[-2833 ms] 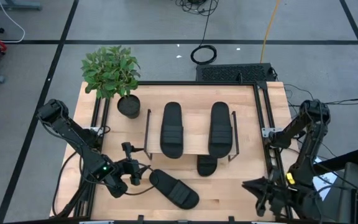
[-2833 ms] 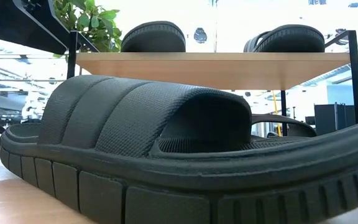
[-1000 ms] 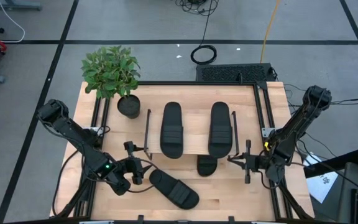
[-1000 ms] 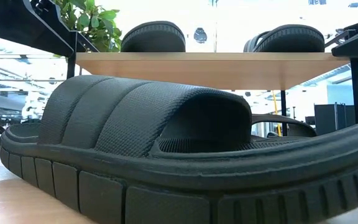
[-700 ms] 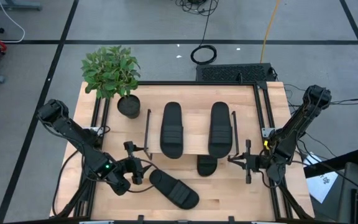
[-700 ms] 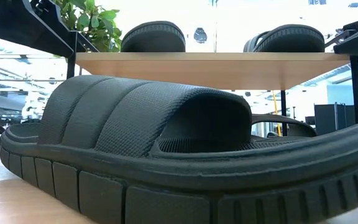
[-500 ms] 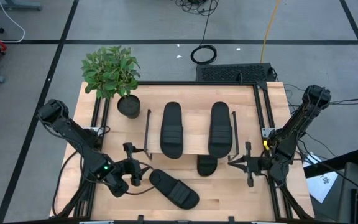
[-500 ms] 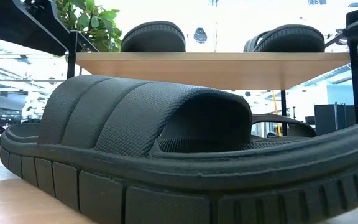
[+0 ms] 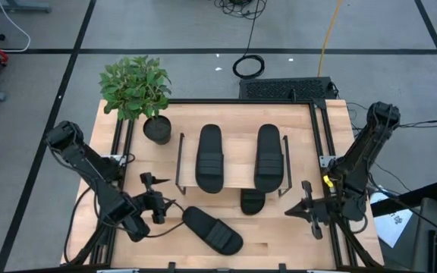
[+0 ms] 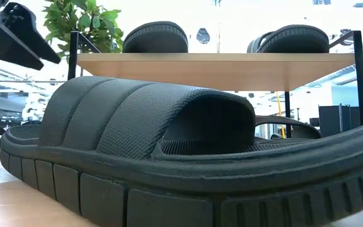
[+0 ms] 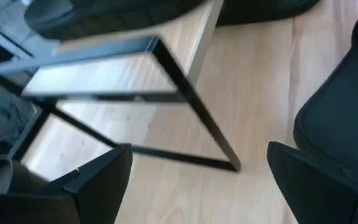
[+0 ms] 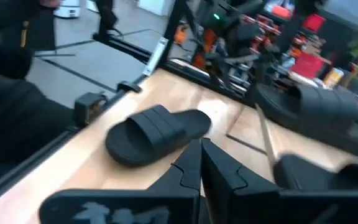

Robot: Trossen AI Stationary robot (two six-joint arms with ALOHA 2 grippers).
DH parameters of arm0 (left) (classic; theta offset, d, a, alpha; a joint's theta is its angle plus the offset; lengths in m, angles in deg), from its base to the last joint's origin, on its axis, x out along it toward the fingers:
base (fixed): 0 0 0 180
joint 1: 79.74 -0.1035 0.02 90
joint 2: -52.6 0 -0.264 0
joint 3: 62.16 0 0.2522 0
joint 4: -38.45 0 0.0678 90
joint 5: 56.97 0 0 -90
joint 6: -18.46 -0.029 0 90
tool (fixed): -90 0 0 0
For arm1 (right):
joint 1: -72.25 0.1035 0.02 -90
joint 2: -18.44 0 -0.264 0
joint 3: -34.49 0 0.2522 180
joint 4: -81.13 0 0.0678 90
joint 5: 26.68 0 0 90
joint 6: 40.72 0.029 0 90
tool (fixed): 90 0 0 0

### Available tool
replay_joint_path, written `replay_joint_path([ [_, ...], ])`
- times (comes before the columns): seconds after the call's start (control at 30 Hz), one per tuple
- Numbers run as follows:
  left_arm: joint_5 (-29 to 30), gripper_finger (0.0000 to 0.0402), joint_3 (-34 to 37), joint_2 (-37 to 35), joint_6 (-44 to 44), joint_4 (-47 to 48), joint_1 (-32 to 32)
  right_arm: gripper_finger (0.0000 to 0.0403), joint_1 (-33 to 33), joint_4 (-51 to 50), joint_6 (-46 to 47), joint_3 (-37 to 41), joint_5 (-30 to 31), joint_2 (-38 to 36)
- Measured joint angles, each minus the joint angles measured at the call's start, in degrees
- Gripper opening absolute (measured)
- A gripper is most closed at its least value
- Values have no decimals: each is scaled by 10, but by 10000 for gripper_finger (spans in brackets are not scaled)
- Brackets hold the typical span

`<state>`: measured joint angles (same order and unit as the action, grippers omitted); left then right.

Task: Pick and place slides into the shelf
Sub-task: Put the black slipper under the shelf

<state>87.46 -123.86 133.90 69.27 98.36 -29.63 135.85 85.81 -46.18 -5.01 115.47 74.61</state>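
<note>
Two black slides [image 9: 209,158] [image 9: 268,155] lie on the top board of the shelf [image 9: 237,182]. A third slide [image 9: 253,202] sticks out from under the shelf at its near side. The fourth slide [image 9: 212,230] [image 10: 156,151] [image 12: 157,134] lies slanted, sole down, on the table near the near edge. My left gripper [image 9: 158,200] [image 11: 197,180] is open, just left of that slide, touching nothing. My right gripper [image 9: 293,211] [image 12: 202,163] is shut and empty, right of the shelf's near right corner.
A potted plant [image 9: 156,129] stands at the far left, beside the shelf's left wire frame [image 9: 180,163]. Black rails [image 9: 326,174] run along the table's edges. Bare wood [image 9: 275,235] lies between the fourth slide and my right gripper.
My left gripper has drawn back a little toward the table's left edge, away from the slide on the table, staying open. My right gripper has moved toward the shelf, then partly back toward the near edge. No slide has moved.
</note>
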Motion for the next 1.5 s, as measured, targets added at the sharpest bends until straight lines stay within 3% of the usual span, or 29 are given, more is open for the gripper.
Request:
replay_joint_path([
  [0.13, 3, 376, 0, 0, 77, 44, 28, 0, 7, -23, -41, -58, -1, 49],
  [0.27, 45, 376, 0, 0, 124, 71, 59, 0, 26, -81, -58, -154, 0, 111],
  [0.53, 221, 376, 0, 0, 185, 73, 81, 0, 59, -221, -12, -330, 6, 228],
  [0.77, 285, 376, 0, 0, 183, 70, 81, 0, 81, -235, -28, -407, 39, 309],
  [0.9, 349, 376, 0, 0, 130, 50, 86, 0, 76, -236, -35, -441, 52, 358],
  [1.03, 356, 376, -2, 0, 69, 30, 80, 0, 54, -234, -23, -485, 64, 412],
  [1.17, 357, 376, -3, 0, 71, 30, 73, 0, 37, -235, -17, -522, 61, 466],
  [1.3, 357, 376, -3, 0, 71, 30, 69, 1, 14, -238, -9, -526, 22, 491],
  [1.5, 356, 376, -3, 0, 93, 30, 68, 56, -18, -252, -26, -526, -45, 516],
])
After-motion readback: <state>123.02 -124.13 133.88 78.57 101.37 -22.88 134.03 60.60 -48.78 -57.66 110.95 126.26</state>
